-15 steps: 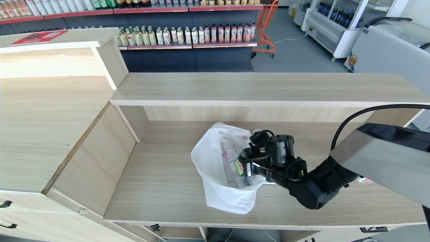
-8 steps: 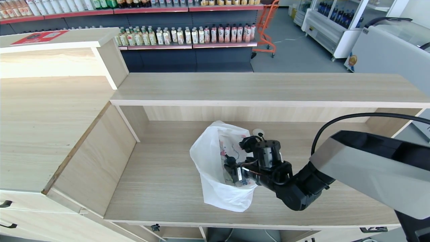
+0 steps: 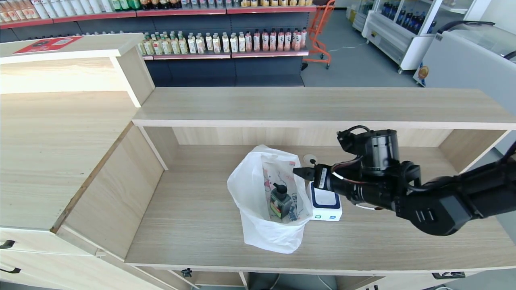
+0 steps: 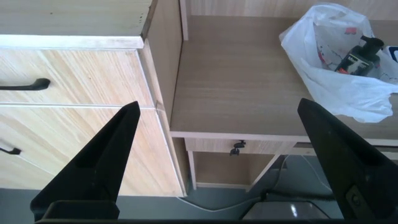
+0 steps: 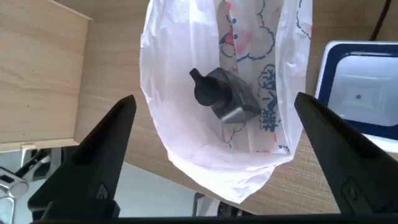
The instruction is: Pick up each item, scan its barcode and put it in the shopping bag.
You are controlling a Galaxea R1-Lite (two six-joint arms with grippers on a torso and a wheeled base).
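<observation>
A pale wood counter (image 3: 193, 225) fills the lower half of the head view, with a raised ledge (image 3: 322, 104) across the middle of the frame. Behind it, at the top, shop shelves (image 3: 221, 42) carry rows of drinks. An orange cart (image 3: 320, 32) stands right of them, and glass-fronted chillers (image 3: 403, 28) sit in the upper right corner.

The white bag (image 3: 250, 193) stands open at the centre of the counter, and the dark bottle (image 3: 280, 200) is inside it, cap uppermost. A white and blue scanner (image 3: 324, 199) sits touching the bag's right side.

The right gripper (image 3: 304, 172) hangs above the scanner, just right of the bag's mouth. Its fingers are spread wide and hold nothing.

The right wrist view looks down into the bag, where the bottle leans against the printed inner wall.

The left wrist view takes in the counter's front edge, drawers (image 4: 68, 93) with black handles beside it, and the floor below. The left gripper (image 4: 219, 104) is held up above counter height and well apart from the bag, its fingers wide apart and empty.
</observation>
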